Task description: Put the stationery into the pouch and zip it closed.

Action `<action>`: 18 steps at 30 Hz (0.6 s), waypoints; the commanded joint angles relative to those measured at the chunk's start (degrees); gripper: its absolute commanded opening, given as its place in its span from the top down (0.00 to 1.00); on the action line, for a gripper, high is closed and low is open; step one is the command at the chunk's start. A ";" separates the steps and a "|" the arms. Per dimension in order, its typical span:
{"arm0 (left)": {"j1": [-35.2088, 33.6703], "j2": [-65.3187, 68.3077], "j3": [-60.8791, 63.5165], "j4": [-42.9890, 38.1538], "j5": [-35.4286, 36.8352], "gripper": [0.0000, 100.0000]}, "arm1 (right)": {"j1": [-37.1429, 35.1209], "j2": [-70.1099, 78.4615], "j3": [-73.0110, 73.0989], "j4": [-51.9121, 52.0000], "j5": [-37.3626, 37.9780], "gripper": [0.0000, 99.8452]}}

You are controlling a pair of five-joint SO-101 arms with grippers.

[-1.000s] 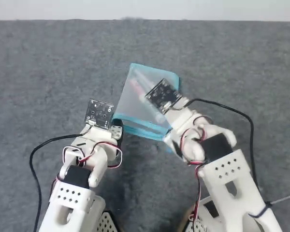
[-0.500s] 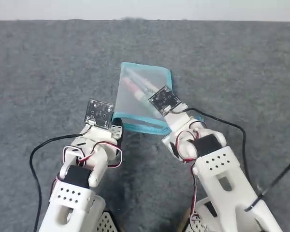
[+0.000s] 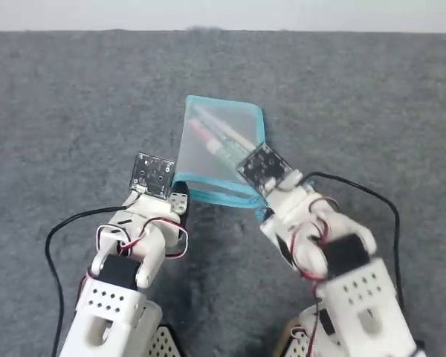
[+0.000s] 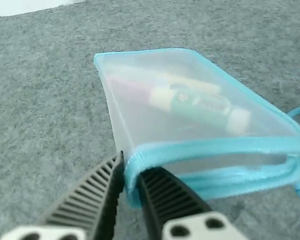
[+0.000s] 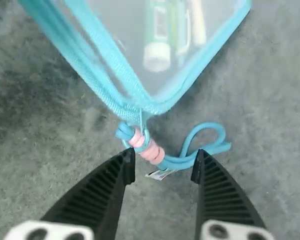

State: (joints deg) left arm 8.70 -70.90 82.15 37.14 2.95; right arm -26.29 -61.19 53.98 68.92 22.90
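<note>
The pouch [image 3: 217,152] lies on the grey surface [image 3: 74,97] between the two arms, its zipped edge facing them and its far end pointing away. It lies as it did half a second ago, though a second ago its far end was swung more toward the right arm. The stationery [image 4: 197,106] shows through the clear wall: a green-labelled tube with a white cap and some thinner sticks beside it. The left gripper [image 4: 130,167] has not moved across the frames, and its fingers are clamped on the near corner of the pouch's teal zipper edge, holding that corner slightly raised. The right gripper [image 5: 163,155] has drawn back toward its base. A second ago the arm reached out over the pouch, half a second ago it was over the zipper edge, and now it sits just off the opposite near corner. Its fingers are apart and hold nothing. Between and just ahead of them lies the zip pull [image 5: 146,144], a teal cord strung with pink beads that ends in a loop [image 5: 206,141] lying on the surface. The pull's slider sits right at the pouch's corner, where the two teal edges meet.
</note>
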 commanded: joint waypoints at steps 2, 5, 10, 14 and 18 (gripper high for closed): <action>-0.18 -0.97 -2.24 -2.37 0.62 0.99 | -0.40 -5.58 6.77 -2.42 3.16 0.81; -0.18 -0.79 -2.24 -2.37 0.62 0.99 | -2.95 -4.44 10.20 -5.49 3.52 0.81; -0.53 -0.79 -2.15 -2.29 0.62 0.99 | -5.49 1.19 9.67 -7.60 8.18 0.81; -0.53 -0.88 -2.15 -2.20 0.62 0.99 | -5.49 8.04 9.76 -12.62 8.53 0.81; -0.53 -0.88 -2.15 -2.11 0.62 0.99 | -5.41 14.37 9.67 -17.71 8.53 0.76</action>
State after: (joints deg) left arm 8.53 -70.90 82.15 37.14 2.95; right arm -31.56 -50.37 64.44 55.21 30.55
